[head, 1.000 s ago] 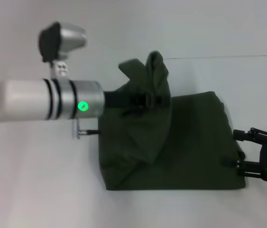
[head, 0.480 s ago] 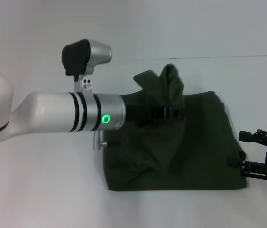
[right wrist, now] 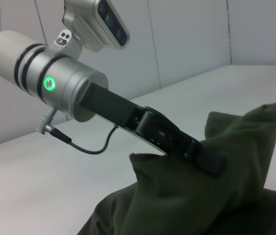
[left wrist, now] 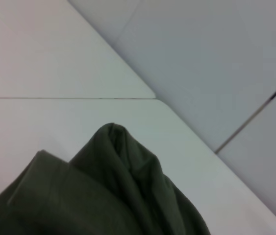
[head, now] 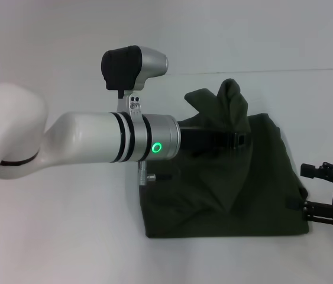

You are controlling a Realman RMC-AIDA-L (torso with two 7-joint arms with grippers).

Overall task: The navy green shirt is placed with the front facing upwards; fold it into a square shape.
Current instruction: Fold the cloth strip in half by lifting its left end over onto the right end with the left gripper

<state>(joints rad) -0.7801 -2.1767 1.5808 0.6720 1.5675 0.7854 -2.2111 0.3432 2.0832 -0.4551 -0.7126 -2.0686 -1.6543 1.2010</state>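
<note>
The navy green shirt (head: 261,189) lies as a folded dark block on the white table, plain green side showing. My left gripper (head: 242,139) reaches in from the left over its middle, shut on a bunched fold of the cloth. That fold is held up, peaks behind the fingers and drapes down to the flat part. The right wrist view shows the left gripper (right wrist: 204,157) pinching the shirt (right wrist: 201,205). The left wrist view shows the raised shirt (left wrist: 113,196), the table and the wall. My right gripper (head: 308,189) stands open at the shirt's right edge, near the front corner.
The white table (head: 65,236) spreads out on all sides of the shirt. Its back edge meets a pale wall (head: 272,35). My left forearm (head: 119,145) spans the table's left half above the surface, with a small cable hanging below its wrist.
My left arm has swept to the right, carrying the raised fold farther across the shirt, and the shirt's left edge has followed. The right gripper has drifted slightly right.
</note>
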